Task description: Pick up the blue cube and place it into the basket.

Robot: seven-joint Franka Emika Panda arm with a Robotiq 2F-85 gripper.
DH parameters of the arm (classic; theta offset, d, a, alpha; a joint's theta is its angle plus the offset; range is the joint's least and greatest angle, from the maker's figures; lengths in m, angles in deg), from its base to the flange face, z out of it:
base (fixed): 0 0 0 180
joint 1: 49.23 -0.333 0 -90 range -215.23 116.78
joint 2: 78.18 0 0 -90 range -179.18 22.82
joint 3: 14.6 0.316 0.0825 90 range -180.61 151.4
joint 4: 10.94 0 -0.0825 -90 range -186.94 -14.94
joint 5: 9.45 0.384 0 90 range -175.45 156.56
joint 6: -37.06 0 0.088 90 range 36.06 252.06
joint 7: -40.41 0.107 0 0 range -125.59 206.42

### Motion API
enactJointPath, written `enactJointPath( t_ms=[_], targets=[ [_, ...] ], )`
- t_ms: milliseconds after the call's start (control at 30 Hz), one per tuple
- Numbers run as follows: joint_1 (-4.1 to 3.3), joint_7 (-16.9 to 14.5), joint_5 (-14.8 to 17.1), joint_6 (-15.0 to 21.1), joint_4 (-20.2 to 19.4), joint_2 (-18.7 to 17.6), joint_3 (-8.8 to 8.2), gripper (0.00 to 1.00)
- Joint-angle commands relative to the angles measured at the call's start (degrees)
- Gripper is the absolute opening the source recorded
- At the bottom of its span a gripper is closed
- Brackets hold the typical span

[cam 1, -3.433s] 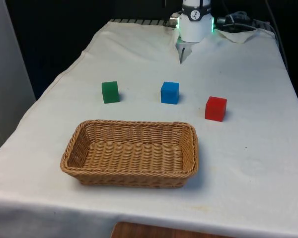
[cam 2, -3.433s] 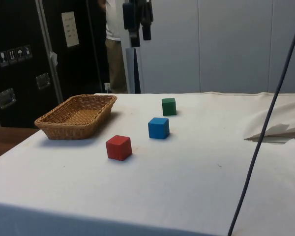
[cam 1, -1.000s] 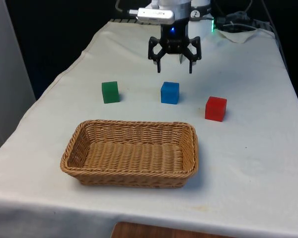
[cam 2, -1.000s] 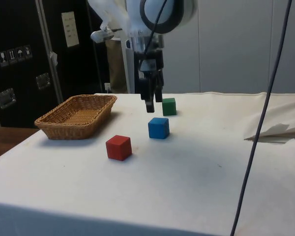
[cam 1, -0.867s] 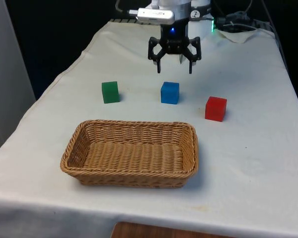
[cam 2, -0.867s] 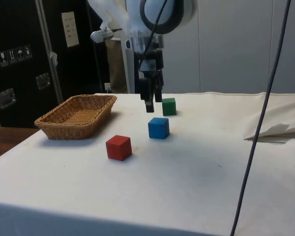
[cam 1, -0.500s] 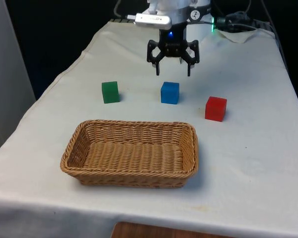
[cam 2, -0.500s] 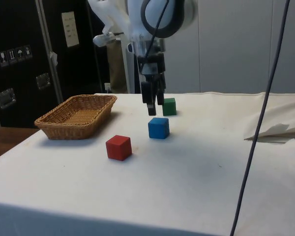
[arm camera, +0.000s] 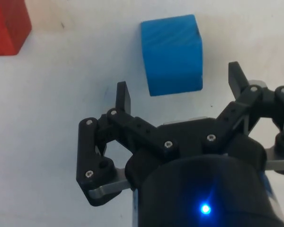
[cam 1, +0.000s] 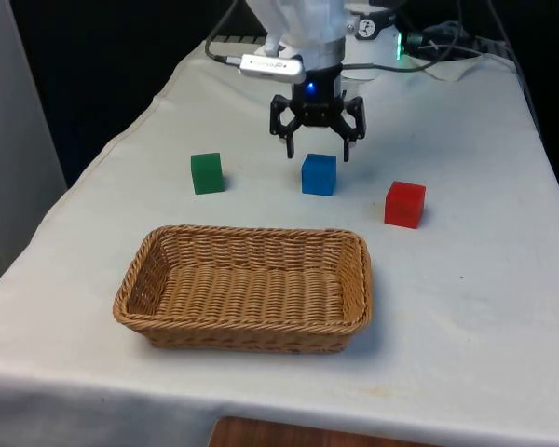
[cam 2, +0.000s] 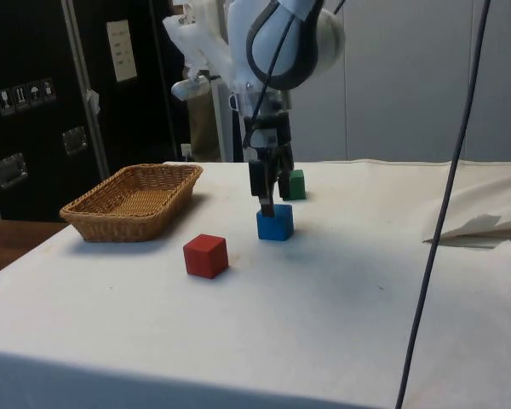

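Three cubes are sitting on the counter [cam 1: 466,307]. Blue cube [cam 1: 319,174] is resting flat, upright, no long axis to speak of, just under and slightly fwd of the claw [cam 1: 316,152], not touching it. Claw is pointing straight down w/ fingers spread wide, gripping nothing; white arm [cam 2: 277,43] is bending down from above. Red cube [cam 1: 404,204] and green cube [cam 1: 207,173] are flanking either side of the claw. Basket [cam 1: 158,244] is lying well apart from the claw, nearer the front cam.

White rounded arm [cam 1: 303,23] with trailing black cables, ending in black, screw-studded jaws.
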Motion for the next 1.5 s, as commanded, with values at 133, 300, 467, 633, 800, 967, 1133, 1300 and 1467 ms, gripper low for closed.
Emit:
enactJointPath(
  t_ms=[133,300,467,633,800,967,1133,1300,1467],
  targets=[
    [0.34,-0.46,1.2,0.8,0.29,-1.09,0.4,1.0],
    [0.17,-0.23,0.74,0.63,0.4,-1.15,0.17,1.0],
    [0.23,-0.23,0.63,0.57,1.15,-1.89,0.11,1.0],
    [0.34,-0.34,0.8,0.63,2.23,-2.92,0.11,1.0],
    [0.11,0.0,0.34,0.57,3.32,-4.3,-0.11,1.0],
    [0.4,-0.4,0.8,1.89,3.9,-5.84,0.11,1.0],
    [0.46,-0.46,0.69,1.89,3.95,-6.19,-0.06,1.0],
    [0.34,-0.34,0.57,1.72,4.01,-6.3,-0.4,0.97],
    [0.34,-0.34,0.52,1.66,4.01,-6.3,-0.46,0.57]
  ],
)
